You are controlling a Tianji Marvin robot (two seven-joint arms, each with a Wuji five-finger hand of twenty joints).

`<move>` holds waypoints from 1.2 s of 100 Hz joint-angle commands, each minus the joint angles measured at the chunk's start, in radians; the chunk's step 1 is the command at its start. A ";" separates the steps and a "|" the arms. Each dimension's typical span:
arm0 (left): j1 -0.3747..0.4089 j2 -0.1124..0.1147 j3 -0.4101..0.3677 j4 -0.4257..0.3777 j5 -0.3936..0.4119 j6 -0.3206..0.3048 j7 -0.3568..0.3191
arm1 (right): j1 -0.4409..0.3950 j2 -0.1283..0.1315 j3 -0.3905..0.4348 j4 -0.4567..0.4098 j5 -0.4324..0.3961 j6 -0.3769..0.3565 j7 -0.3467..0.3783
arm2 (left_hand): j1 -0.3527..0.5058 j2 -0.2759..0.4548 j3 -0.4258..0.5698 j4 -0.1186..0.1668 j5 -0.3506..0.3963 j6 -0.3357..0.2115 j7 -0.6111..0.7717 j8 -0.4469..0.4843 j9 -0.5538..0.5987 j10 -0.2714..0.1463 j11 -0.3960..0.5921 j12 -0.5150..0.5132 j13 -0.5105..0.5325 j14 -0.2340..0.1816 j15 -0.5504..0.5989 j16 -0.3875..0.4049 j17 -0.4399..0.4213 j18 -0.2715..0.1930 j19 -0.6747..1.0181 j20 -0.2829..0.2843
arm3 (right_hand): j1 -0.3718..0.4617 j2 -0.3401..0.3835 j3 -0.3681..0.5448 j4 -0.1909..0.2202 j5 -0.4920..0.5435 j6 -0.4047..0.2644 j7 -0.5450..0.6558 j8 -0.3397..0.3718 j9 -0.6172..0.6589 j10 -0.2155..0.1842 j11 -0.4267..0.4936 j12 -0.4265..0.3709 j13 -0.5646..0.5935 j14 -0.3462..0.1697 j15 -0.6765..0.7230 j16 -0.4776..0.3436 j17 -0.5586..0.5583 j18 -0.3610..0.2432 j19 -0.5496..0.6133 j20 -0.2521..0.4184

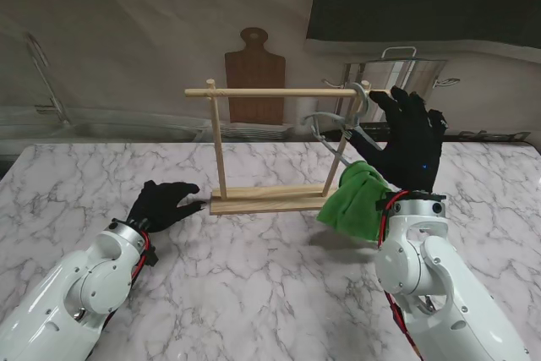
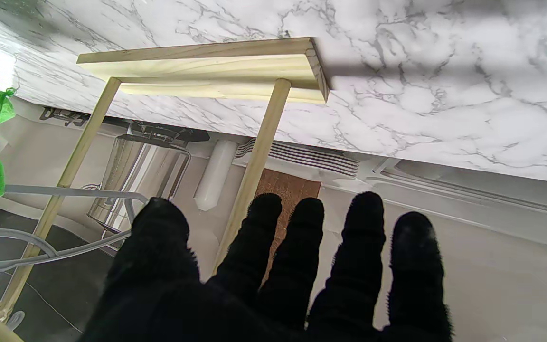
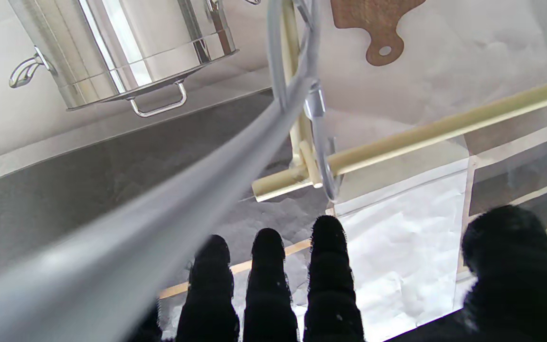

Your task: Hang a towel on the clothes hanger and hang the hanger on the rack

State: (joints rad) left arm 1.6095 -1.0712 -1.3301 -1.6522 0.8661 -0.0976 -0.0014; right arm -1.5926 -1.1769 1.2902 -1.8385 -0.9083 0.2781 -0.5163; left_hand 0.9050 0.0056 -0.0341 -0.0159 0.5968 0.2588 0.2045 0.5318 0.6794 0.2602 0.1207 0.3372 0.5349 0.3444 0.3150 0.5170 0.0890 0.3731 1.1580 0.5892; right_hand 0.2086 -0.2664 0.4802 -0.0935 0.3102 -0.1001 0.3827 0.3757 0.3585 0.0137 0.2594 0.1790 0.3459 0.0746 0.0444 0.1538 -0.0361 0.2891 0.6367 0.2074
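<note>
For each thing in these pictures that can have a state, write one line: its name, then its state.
hanger: hook over the rack's top bar, tilted
towel: draped on the hanger, off the table
rack: upright on the table
left hand: open, held up beside the rack's base
right hand: open, raised beside the hanger

A kitchen: marble counter (image 1: 270, 293), steel stockpot (image 3: 126, 47), wooden cutting board (image 1: 254, 82) on the wall.

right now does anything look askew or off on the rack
Yes. The grey hanger hangs crooked at the right end of the rack's top bar, hook by the right post, and the green towel is bunched at its low end near the right hand.
</note>
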 commanded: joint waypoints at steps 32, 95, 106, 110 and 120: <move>0.002 -0.001 -0.002 0.002 0.003 0.004 -0.006 | -0.049 0.002 0.020 -0.100 0.036 -0.095 0.014 | 0.026 0.044 -0.003 -0.001 0.006 -0.013 -0.001 0.008 -0.015 -0.007 -0.012 0.008 -0.005 -0.010 -0.010 0.003 -0.014 0.015 -0.427 0.000 | -0.003 0.056 -0.020 0.021 -0.054 0.015 0.000 -0.026 -0.058 0.042 -0.016 -0.005 -0.021 -0.003 -0.019 -0.016 -0.001 -0.019 -0.017 0.025; 0.002 -0.002 -0.004 0.005 0.001 -0.003 0.003 | -0.120 0.021 -0.058 -0.187 -0.001 -0.246 0.054 | 0.026 0.045 -0.002 -0.001 -0.002 -0.012 -0.006 0.004 -0.018 -0.008 -0.012 0.008 -0.005 -0.013 -0.010 0.002 -0.013 0.015 -0.430 0.000 | 0.007 0.077 -0.045 0.025 -0.037 0.002 -0.021 -0.049 -0.015 0.033 -0.046 -0.023 0.001 -0.014 -0.024 -0.015 0.018 -0.005 -0.057 0.040; 0.002 -0.002 -0.004 0.005 0.001 -0.005 0.003 | -0.127 0.030 -0.070 -0.180 -0.019 -0.265 0.077 | 0.027 0.045 -0.002 -0.001 -0.003 -0.011 -0.006 0.003 -0.017 -0.007 -0.011 0.008 -0.005 -0.012 -0.010 0.002 -0.013 0.015 -0.430 0.000 | -0.004 0.088 -0.050 0.025 -0.036 -0.006 -0.029 -0.053 -0.004 0.017 -0.054 -0.027 0.000 -0.022 -0.026 -0.015 0.018 -0.001 -0.066 0.040; 0.002 -0.002 -0.004 0.005 0.002 -0.005 0.003 | -0.128 0.032 -0.074 -0.177 -0.025 -0.273 0.083 | 0.027 0.045 -0.002 -0.001 -0.002 -0.011 -0.006 0.003 -0.017 -0.007 -0.012 0.008 -0.005 -0.013 -0.010 0.002 -0.013 0.014 -0.430 0.000 | -0.006 0.091 -0.051 0.025 -0.033 -0.010 -0.029 -0.054 -0.001 0.014 -0.057 -0.028 0.000 -0.026 -0.027 -0.016 0.017 -0.002 -0.069 0.040; 0.002 -0.002 -0.003 0.006 0.002 -0.006 0.005 | -0.134 0.039 -0.076 -0.169 -0.048 -0.298 0.090 | 0.026 0.045 -0.003 -0.001 -0.003 -0.012 -0.006 0.003 -0.017 -0.008 -0.011 0.008 -0.005 -0.012 -0.010 0.002 -0.012 0.014 -0.430 0.001 | -0.004 0.092 -0.051 0.025 -0.010 -0.022 -0.024 -0.052 0.013 -0.007 -0.061 -0.030 -0.015 -0.056 -0.036 -0.021 0.020 -0.022 -0.075 0.039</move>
State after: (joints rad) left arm 1.6108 -1.0717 -1.3358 -1.6501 0.8672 -0.0998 0.0138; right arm -1.7151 -1.1438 1.2175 -2.0205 -0.9413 -0.0053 -0.4295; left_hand 0.9050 0.0056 -0.0341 -0.0159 0.5968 0.2588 0.2045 0.5318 0.6794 0.2602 0.1206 0.3373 0.5349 0.3444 0.3149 0.5170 0.0890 0.3731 1.1580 0.5892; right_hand 0.2152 -0.2067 0.4473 -0.0935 0.2881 -0.0877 0.3780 0.3391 0.3556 0.0344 0.2283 0.1582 0.3481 0.0585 0.0414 0.1538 -0.0108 0.2897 0.5888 0.2381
